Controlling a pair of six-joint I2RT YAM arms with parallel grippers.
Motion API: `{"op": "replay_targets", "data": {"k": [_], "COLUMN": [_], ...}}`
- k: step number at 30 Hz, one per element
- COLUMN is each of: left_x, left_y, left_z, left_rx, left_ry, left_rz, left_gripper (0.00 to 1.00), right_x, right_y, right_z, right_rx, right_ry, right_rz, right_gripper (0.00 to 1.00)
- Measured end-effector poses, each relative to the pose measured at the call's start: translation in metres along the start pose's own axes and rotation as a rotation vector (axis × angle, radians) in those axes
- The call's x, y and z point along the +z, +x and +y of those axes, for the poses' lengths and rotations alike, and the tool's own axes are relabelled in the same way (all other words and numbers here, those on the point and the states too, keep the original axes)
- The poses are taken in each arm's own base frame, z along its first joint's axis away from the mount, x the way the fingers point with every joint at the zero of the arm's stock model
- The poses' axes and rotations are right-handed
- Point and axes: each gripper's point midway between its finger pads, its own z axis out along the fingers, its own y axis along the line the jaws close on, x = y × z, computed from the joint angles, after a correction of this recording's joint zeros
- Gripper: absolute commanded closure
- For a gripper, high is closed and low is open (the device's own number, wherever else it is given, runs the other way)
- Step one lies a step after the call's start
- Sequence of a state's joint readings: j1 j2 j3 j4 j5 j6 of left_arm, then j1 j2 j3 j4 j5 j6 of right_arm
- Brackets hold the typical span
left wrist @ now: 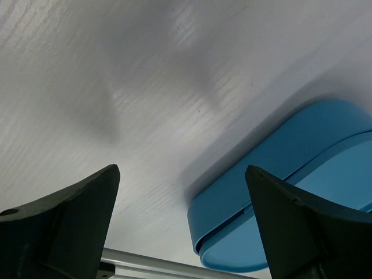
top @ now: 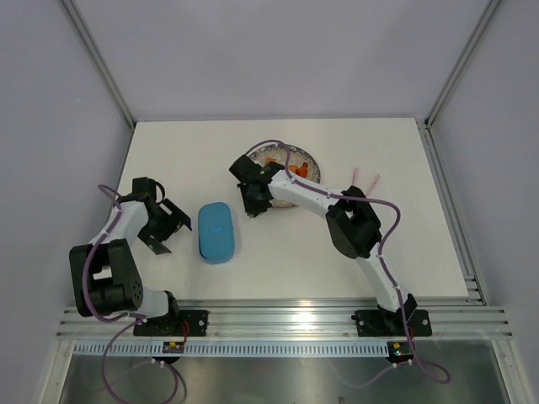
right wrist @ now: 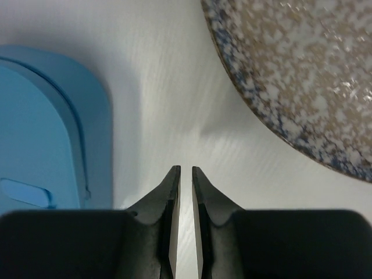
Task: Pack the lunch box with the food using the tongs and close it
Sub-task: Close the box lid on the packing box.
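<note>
The blue lunch box [top: 216, 231] lies lengthwise on the white table with its lid on; a seam shows between lid and base in the left wrist view [left wrist: 279, 174]. My left gripper [top: 168, 229] stands wide open just left of the box, its jaws [left wrist: 181, 170] empty. My right gripper [top: 253, 202] hangs between the box [right wrist: 35, 133] and the speckled plate [right wrist: 302, 75], its jaws [right wrist: 186, 168] nearly together with only a thin slit and nothing in it. Orange food [top: 296, 170] rests on the plate [top: 316, 168]. The pale pink tongs [top: 366, 178] lie right of the plate.
The right arm reaches over the near part of the plate and hides some of it. A metal rail [top: 278, 318] runs along the table's near edge, and grey walls close in the back and sides.
</note>
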State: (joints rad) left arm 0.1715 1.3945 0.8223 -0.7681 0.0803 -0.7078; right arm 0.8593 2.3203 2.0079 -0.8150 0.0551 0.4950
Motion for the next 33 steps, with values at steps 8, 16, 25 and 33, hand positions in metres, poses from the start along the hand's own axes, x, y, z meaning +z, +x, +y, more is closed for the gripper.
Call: {"op": "replay_targets", "data": {"k": [8, 16, 25, 33], "left_x": [0.017, 0.020, 0.020, 0.020], "left_y": [0.004, 0.006, 0.007, 0.007], "left_z": [-0.002, -0.005, -0.006, -0.007], "left_rx": [-0.002, -0.001, 0.010, 0.010], "left_ry": [0.007, 0.029, 0.027, 0.030], "left_rz": [0.038, 0.049, 0.047, 0.047], "left_gripper": [0.08, 0.09, 0.09, 0.10], "right_x": [-0.019, -0.029, -0.032, -0.027], "right_y": [0.037, 0.051, 0.049, 0.054], "right_z": [-0.001, 0.042, 0.062, 0.066], "right_rx": [-0.035, -0.107, -0.148, -0.175], "right_ry": [0.035, -0.026, -0.032, -0.018], "right_rz": [0.018, 0.006, -0.022, -0.004], "right_gripper": [0.80, 0.80, 0.80, 0.80]}}
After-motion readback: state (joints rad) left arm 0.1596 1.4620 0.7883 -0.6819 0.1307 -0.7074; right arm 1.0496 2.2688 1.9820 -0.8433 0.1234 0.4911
